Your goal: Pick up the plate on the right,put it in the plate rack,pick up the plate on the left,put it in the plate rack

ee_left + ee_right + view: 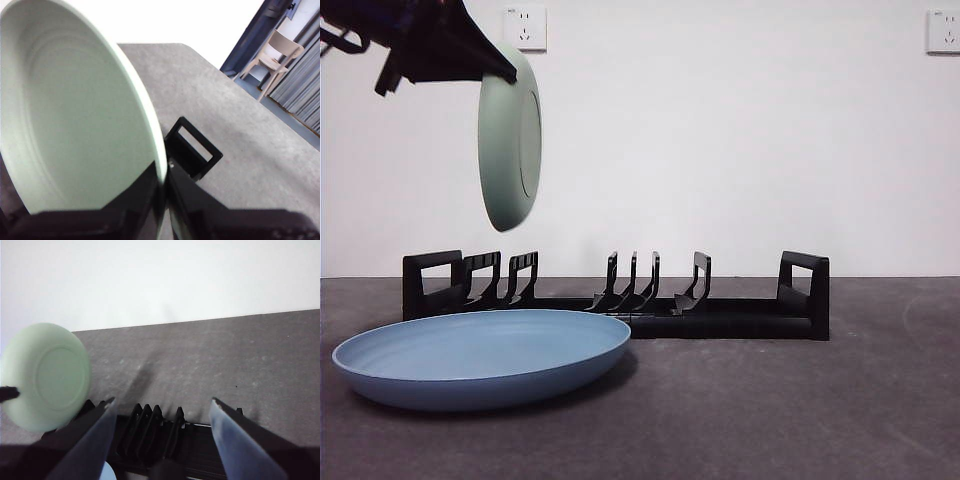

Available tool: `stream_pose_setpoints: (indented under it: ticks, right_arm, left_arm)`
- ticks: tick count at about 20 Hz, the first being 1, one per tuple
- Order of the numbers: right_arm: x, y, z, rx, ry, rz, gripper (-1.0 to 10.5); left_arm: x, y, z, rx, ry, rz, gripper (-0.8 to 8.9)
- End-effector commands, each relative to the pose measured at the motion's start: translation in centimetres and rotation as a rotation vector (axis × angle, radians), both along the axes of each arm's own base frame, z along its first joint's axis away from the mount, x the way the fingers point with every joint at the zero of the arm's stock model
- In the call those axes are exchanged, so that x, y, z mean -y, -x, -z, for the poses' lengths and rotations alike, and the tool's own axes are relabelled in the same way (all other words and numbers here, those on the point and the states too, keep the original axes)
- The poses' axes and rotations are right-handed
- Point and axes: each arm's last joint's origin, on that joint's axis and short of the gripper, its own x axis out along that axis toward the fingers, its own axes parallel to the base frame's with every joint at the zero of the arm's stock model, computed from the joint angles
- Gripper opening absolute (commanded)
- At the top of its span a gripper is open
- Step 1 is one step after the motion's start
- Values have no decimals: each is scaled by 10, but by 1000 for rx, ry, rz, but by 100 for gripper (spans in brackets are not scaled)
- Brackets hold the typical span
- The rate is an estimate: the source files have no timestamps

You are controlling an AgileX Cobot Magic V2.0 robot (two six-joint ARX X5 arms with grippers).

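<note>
Plain white wall [720, 150], 2 wall sockets [525, 27], dark grey tabletop [770, 400], beige chair [277, 55] beyond.

It looks like a plain test room or lab, not a home kitchen. A bare white wall [720, 150] carries two wall sockets [525, 27], the dark grey surface [800, 400] has no furnishings, and beyond its edge stand a beige chair [275, 57] and grey corrugated panels [300, 95].
</note>
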Motion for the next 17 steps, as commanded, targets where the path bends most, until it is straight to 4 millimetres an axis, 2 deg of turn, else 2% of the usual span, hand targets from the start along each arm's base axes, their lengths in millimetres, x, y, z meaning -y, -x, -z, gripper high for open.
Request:
stream_pose_setpoints:
  ticks: [1,7,17]
  right_arm:
    - [-1,-2,1,-5,-5,4,312]
    - [-1,-2,1,-5,-4,3,312]
    - [-1,-4,2,-11,-3,4,312]
  left_arm:
    - [0,-8,9,-18,-6,4,-9]
    - [1,-18,28,-72,-48,-11,-9]
    - [1,-12,43,-136,-234,-71,0]
